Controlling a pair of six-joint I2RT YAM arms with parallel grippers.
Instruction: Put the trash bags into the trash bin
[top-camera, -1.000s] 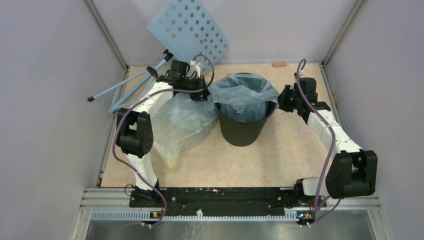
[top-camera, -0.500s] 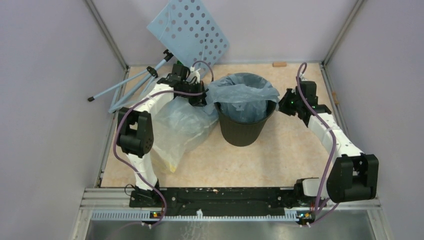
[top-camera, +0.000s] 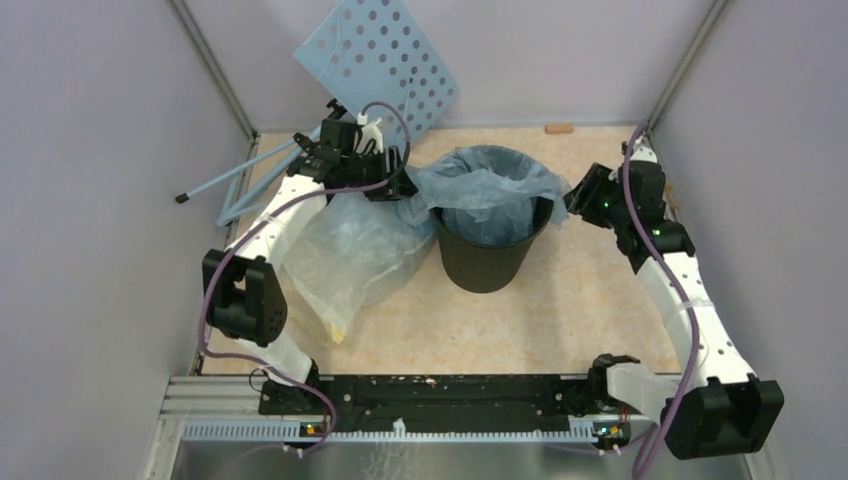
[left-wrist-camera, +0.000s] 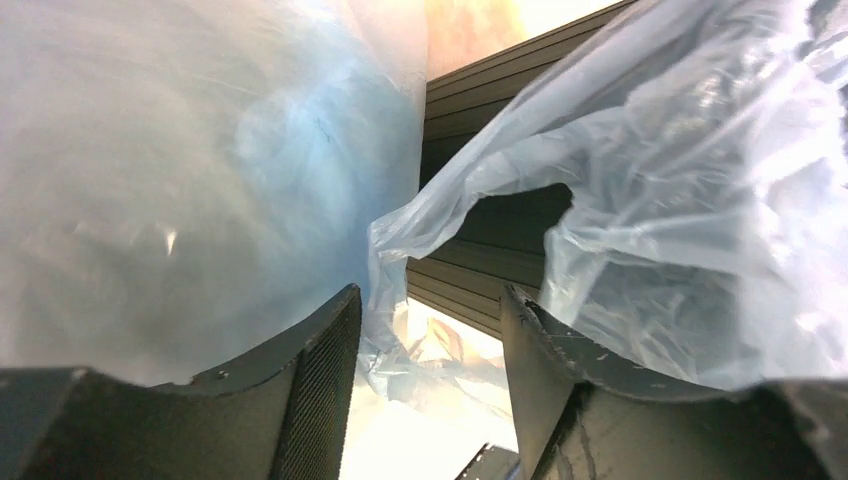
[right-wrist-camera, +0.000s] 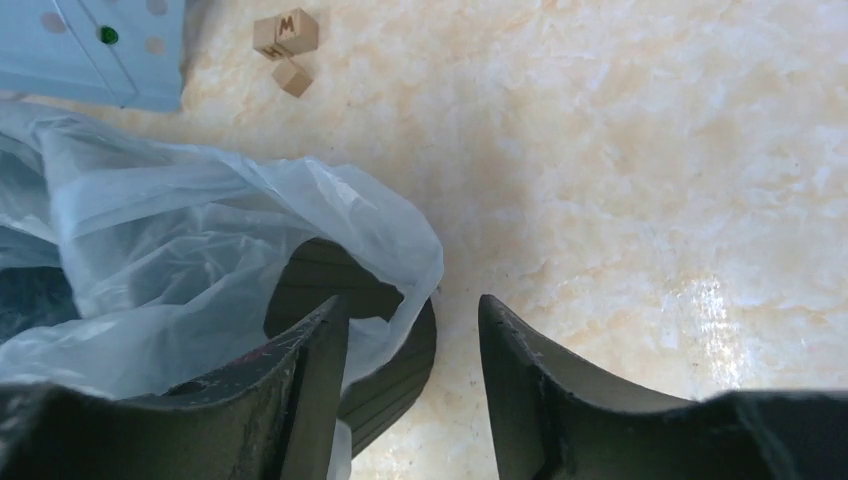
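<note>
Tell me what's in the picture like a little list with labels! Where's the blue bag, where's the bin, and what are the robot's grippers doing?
trash bag: light blue, sitting in the bin's mouth, edges spilling over the rim
trash bin: black, upright, middle of the table
left gripper: open, at the bag's left edge
right gripper: open, at the bag's right edge
clear sack: lying left of the bin
perforated panel: pale blue, at the back
wooden blocks: on the table, far side

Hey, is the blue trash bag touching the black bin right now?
Touching. The top external view shows the trash bag draped over the rim of the trash bin, with its film sagging into the opening and spilling past the left edge.
</note>
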